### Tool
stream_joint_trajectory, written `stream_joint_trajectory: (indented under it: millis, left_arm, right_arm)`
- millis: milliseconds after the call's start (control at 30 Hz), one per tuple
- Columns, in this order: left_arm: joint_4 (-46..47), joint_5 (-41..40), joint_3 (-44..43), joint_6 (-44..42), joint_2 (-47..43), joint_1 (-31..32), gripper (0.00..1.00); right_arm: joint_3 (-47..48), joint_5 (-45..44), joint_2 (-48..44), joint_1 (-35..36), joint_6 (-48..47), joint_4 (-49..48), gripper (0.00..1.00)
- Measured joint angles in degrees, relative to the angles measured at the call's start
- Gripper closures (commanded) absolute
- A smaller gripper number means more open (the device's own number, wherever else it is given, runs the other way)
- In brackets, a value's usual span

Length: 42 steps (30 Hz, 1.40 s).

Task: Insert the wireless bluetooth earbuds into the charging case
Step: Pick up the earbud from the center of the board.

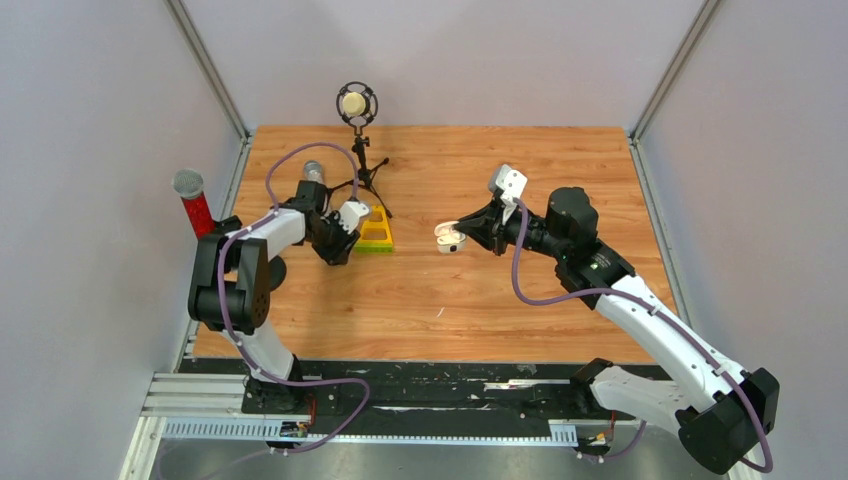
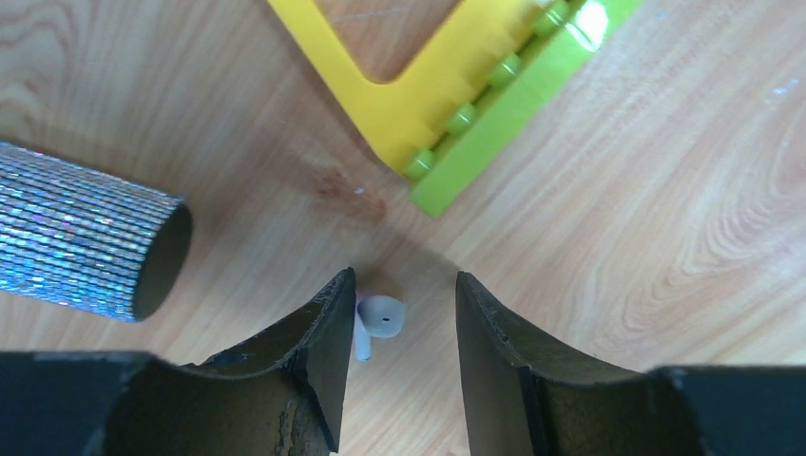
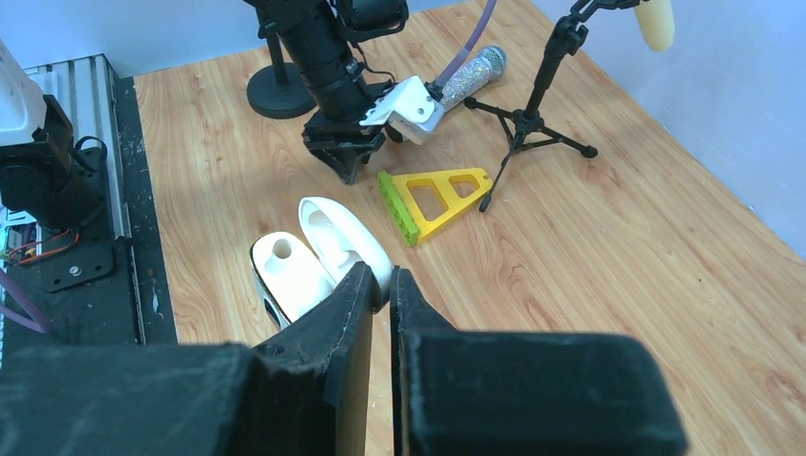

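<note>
Left gripper [image 2: 404, 285] is hanging low, jaws parted, straddling one white earbud [image 2: 380, 318] lying on the wooden table [image 2: 665, 285] just beside one finger, near the yellow triangular frame [image 2: 447, 85]. Right gripper [image 3: 380, 280] is pinching the charging case [image 3: 314, 242] by its edge, lid open.

**White pieces on warm wood grain**

The earbud [image 2: 380, 318] is glossy white with one small dark dot, and the charging case [image 3: 318, 252] is the same white. The surface [image 1: 450, 290] is orange-brown wood grain. The left gripper [image 2: 404, 296] and right gripper [image 3: 380, 280] are matte black. The triangular frame [image 2: 447, 85] is yellow with a lime-green edge. The microphone barrel [image 2: 86, 233] glitters silver in a fine grid.
</note>
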State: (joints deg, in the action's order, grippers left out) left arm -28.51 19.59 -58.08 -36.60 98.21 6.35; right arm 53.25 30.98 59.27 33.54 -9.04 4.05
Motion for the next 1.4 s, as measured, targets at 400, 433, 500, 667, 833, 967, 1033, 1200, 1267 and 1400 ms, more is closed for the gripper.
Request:
stream_joint_trajectory:
  millis: [400, 433, 500, 667, 833, 967, 1033, 1200, 1267, 1400]
  left_arm:
    - [-4.4, 1.8, 3.1, 5.2, -5.4, -0.1, 0.36]
    - [-4.3, 1.7, 3.1, 5.7, -5.7, -0.1, 0.34]
    - [-3.5, 1.0, 3.1, 6.1, -6.2, -0.3, 0.30]
    - [1.1, -1.6, 4.2, 3.3, -6.4, -0.8, 0.26]
    - [1.6, -1.9, 4.8, -0.7, -5.6, -0.8, 0.28]
    - [0.4, -1.8, 4.9, -1.3, -5.3, -0.8, 0.29]
    - [-0.5, -1.8, 5.2, -1.3, -5.3, -0.8, 0.29]
    - [-0.9, -1.7, 7.1, -1.2, -6.4, -0.8, 0.28]
    - [-1.1, -1.6, 7.9, -1.0, -7.2, -0.8, 0.29]
    - [-2.4, -1.0, 8.7, -0.9, -8.4, -0.9, 0.31]
  right_arm:
    - [0.0, 0.0, 0.2, 0.0, -0.1, 0.0, 1.00]
    - [0.0, 0.0, 0.2, 0.0, -0.1, 0.0, 1.00]
    - [0.0, 0.0, 0.2, 0.0, -0.1, 0.0, 1.00]
    - [0.0, 0.0, 0.2, 0.0, -0.1, 0.0, 1.00]
    - [0.0, 0.0, 0.2, 0.0, -0.2, 0.4, 1.00]
    - [0.0, 0.0, 0.2, 0.0, -0.3, 1.2, 1.00]
    - [0.0, 0.0, 0.2, 0.0, -0.3, 1.4, 1.00]
    - [0.0, 0.0, 0.2, 0.0, -0.5, 1.7, 1.00]
    - [0.0, 0.0, 0.2, 0.0, -0.5, 1.7, 1.00]
    - [0.0, 0.0, 0.2, 0.0, -0.5, 1.7, 1.00]
